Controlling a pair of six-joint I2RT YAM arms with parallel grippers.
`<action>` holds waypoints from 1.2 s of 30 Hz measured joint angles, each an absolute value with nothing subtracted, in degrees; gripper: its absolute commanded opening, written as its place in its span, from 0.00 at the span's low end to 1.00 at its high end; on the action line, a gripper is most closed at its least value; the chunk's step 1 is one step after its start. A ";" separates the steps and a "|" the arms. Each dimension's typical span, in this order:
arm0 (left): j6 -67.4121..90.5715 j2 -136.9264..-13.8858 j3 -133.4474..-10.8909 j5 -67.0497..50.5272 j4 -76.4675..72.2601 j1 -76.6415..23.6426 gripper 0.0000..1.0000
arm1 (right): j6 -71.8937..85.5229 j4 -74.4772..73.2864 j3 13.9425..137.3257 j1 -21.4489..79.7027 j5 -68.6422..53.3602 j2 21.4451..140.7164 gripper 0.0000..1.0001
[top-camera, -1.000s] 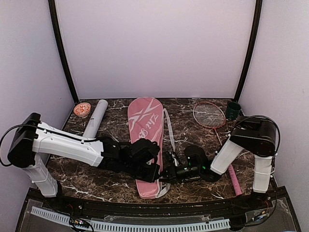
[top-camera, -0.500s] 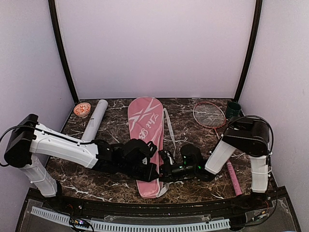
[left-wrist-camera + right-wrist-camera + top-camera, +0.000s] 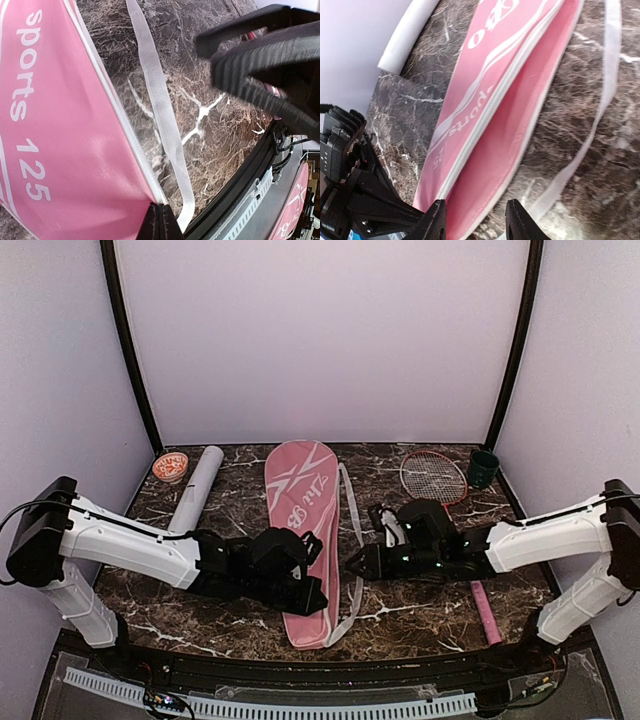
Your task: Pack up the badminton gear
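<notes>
The long pink bag (image 3: 298, 520) lies lengthwise in the middle of the table, its right zip edge open. My left gripper (image 3: 319, 600) is shut on that edge near the bag's near end; in the left wrist view its fingertips (image 3: 160, 223) pinch the zip seam of the bag (image 3: 60, 125). My right gripper (image 3: 356, 562) is open and empty just right of the bag; in its wrist view (image 3: 476, 221) it faces the bag's pink inside (image 3: 505, 135). One red racket (image 3: 434, 477) lies at the back right, pink handle (image 3: 484, 606) near. The white tube (image 3: 197, 485) lies at the back left.
A dark green cup (image 3: 484, 468) stands at the back right corner. A small round orange-and-white thing (image 3: 170, 466) sits beside the tube. The bag's white strap (image 3: 352, 515) trails on the table right of the bag and shows in the left wrist view (image 3: 160, 115).
My right gripper has drawn back from the bag's near edge, up and to the right, its arm now stretched out low. My left gripper stays shut on the bag's edge.
</notes>
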State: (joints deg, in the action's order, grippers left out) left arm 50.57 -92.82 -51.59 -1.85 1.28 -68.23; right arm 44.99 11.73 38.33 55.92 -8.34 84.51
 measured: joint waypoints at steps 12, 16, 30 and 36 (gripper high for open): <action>50.54 -92.82 -50.83 -1.85 -1.23 -67.99 0.00 | 31.97 -16.69 40.91 34.30 2.79 65.63 0.64; 50.52 -92.82 -50.83 -1.85 -1.74 -67.96 0.00 | 29.04 -20.73 41.76 24.75 0.45 67.37 0.61; 50.59 -92.82 -49.01 -1.91 -4.34 -67.64 0.00 | 26.63 -22.06 40.69 17.17 3.77 78.70 0.47; 50.57 -92.82 -48.90 -2.07 -4.67 -67.48 0.00 | 27.29 -20.32 40.69 17.12 8.34 83.70 0.46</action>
